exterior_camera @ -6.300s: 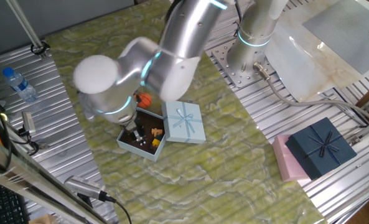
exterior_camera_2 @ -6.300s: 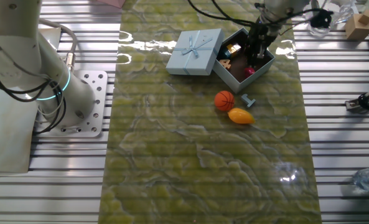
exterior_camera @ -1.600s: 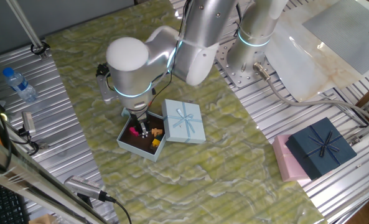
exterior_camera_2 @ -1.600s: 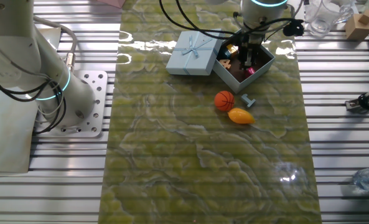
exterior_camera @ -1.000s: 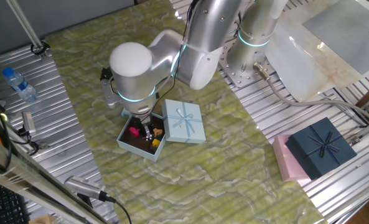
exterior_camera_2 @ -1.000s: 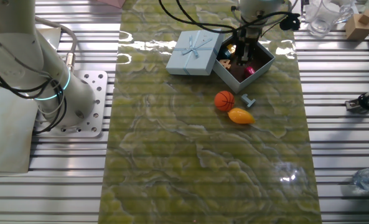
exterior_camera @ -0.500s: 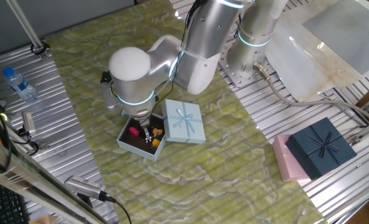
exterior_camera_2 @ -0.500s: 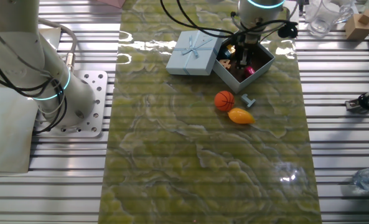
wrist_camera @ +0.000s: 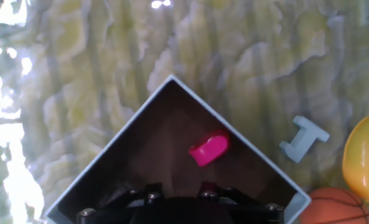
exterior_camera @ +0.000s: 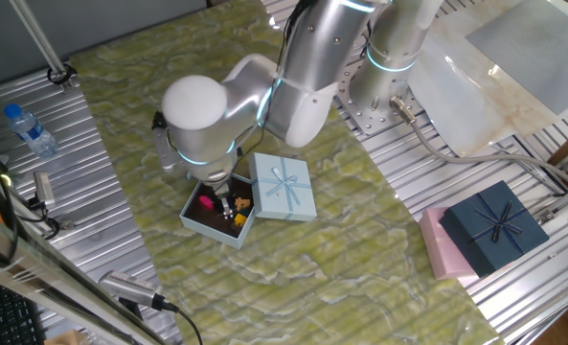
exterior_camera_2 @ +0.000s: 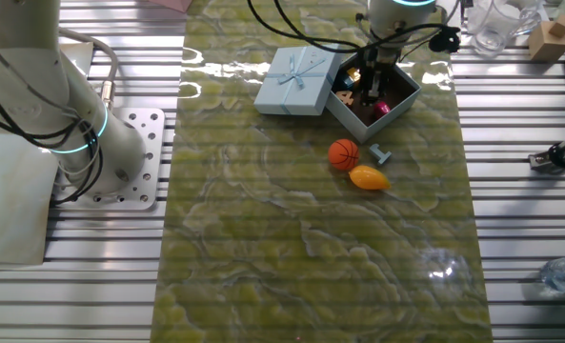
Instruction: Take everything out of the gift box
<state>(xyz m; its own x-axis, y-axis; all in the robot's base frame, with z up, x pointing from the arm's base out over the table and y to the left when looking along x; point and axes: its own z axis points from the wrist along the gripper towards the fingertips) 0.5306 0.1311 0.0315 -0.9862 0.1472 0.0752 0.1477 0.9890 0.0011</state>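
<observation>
one pale-blue lid (exterior_camera_2: 298,80) with a ribbon bow lies on the green marbled surface (exterior_camera_2: 263,238), touching the left side of the open gift box (exterior_camera_2: 408,95). inside the box's dark brown interior, the gripper (exterior_camera_2: 371,93) reaches down between small orange and yellow bits (exterior_camera_2: 347,84) on its left and a magenta piece (wrist_camera: 208,149) on its right. whether the fingers are apart or together cannot be told. near the box on the surface sit an orange basketball (exterior_camera_2: 344,153), a small pale-blue i-shaped piece (exterior_camera_2: 381,152) and a yellow-orange mango (exterior_camera_2: 368,177).
</observation>
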